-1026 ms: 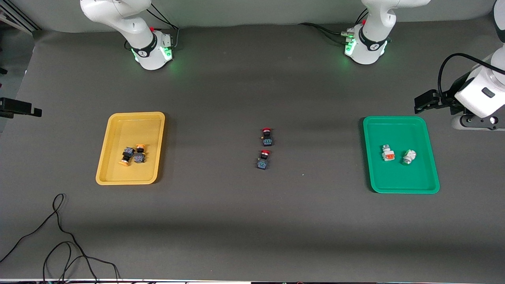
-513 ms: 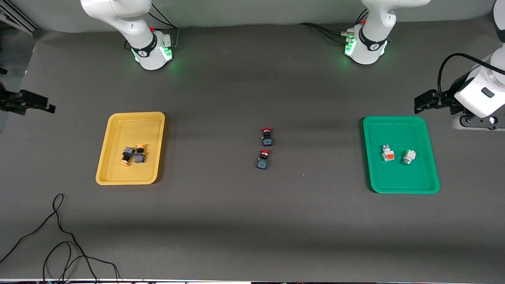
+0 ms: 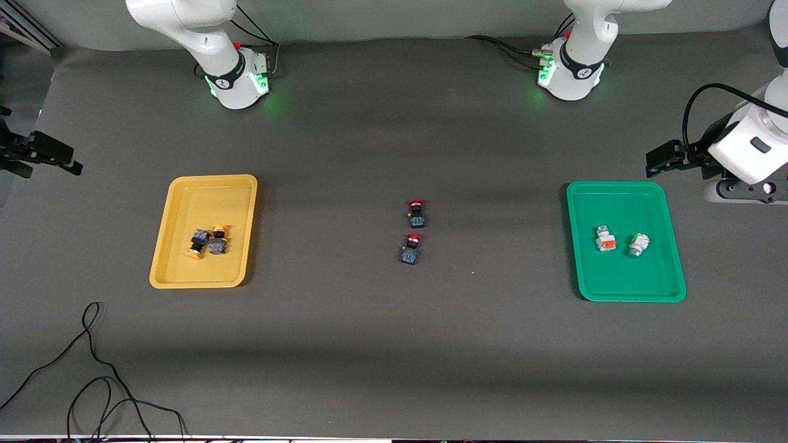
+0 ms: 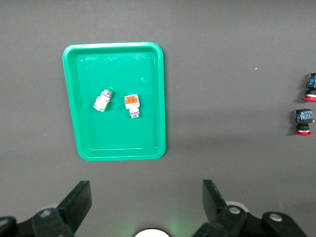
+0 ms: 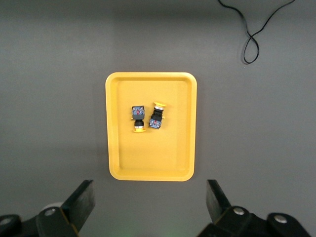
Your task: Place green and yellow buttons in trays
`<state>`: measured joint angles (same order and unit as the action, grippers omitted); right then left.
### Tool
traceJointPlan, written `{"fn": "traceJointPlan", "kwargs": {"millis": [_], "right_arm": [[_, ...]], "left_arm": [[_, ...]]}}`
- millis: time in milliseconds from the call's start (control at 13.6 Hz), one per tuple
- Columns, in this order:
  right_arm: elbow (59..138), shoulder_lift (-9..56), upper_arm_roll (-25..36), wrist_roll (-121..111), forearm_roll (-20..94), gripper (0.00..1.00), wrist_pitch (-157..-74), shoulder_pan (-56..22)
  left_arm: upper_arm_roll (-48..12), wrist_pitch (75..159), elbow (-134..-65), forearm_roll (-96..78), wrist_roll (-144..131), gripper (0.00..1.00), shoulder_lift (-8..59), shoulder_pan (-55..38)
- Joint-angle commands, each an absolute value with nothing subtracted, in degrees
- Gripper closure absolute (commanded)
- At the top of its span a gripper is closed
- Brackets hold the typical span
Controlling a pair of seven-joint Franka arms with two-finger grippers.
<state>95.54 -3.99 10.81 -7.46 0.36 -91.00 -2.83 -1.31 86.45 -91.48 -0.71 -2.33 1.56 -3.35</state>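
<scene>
Retracting cleanly is all that remains, by my judgement. Yellow tray (image 5: 152,163), ahead of the released, empty right gripper (image 5: 150,210), holds both yellow-capped buttons (image 5: 147,118). Green tray (image 4: 113,145), ahead of the spread, empty left gripper (image 4: 147,202), holds both white buttons (image 4: 118,102). Red-capped buttons (image 3: 414,240) stay untouched.
</scene>
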Motion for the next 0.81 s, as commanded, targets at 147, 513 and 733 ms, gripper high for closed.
{"fn": "traceJointPlan", "kwargs": {"millis": [147,513,733], "right_arm": [[92.7,-1.3,9.7,-7.4,0.4,0.00,-92.2,-1.4],[92.3,-2.0,9.4,-6.6,0.5,0.00,-94.0,-1.8],[92.4,-2.3,9.4,-7.2,0.7,0.00,-94.4,-1.8]], "left_arm": [[-0.7,87.1,-91.8,-0.9,-2.8,0.00,1.1,-4.3],[-0.7,87.1,-91.8,-0.9,-2.8,0.00,1.1,-4.3],[-0.7,87.1,-91.8,-0.8,-2.8,0.00,1.1,-4.3]]}}
